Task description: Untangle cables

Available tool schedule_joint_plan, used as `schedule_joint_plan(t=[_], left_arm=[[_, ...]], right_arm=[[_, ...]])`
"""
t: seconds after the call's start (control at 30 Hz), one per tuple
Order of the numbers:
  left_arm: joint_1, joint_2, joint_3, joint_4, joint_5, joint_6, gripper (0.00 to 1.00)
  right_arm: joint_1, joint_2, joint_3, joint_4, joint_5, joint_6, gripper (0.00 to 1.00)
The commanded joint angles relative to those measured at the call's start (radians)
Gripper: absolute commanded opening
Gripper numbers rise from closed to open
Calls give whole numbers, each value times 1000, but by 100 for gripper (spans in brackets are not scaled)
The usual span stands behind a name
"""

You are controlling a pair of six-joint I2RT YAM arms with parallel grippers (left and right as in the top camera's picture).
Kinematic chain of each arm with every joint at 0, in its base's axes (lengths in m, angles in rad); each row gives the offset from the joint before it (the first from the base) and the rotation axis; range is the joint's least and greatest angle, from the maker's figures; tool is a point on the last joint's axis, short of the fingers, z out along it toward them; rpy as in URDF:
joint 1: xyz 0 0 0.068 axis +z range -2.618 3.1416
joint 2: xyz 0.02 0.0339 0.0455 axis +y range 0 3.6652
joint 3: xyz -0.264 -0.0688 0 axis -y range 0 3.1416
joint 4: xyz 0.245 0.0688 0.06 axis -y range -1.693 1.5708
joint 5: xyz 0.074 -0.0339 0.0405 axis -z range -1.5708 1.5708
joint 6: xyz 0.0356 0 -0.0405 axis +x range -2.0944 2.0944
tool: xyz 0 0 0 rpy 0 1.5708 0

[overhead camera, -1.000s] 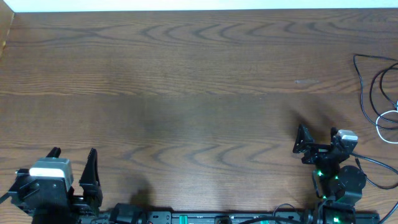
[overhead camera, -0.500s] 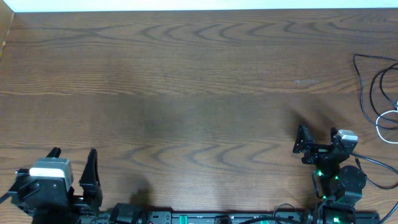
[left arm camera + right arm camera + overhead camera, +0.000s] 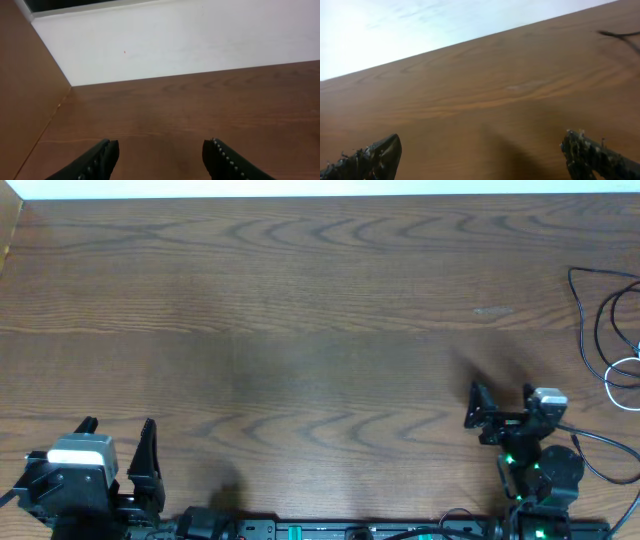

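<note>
A thin black cable loops at the table's far right edge, with a white cable curled beside it; both run partly out of view. A black cable end shows at the upper right of the right wrist view. My right gripper is open and empty, left of the cables and apart from them. Its fingers spread wide in its wrist view. My left gripper is open and empty at the front left, over bare wood.
The wooden table ends at a white wall along the far side. A wooden side panel stands at the left. The arm bases and their thicker black wires sit along the front edge.
My right gripper has shifted slightly left. The left arm and the cables have not moved.
</note>
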Motion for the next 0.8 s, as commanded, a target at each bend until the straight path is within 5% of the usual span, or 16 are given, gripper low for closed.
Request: schedule_joint_plan(t=[0.0,0.77], left_arm=[[-4,-6,9,-4,-11,-2,59],[-4,-13,-56,1,-2,-43,59]], right_arm=[[44,-68,-1,-4,-5,12,99],[47,-153,-1,-3,-6,12,99]])
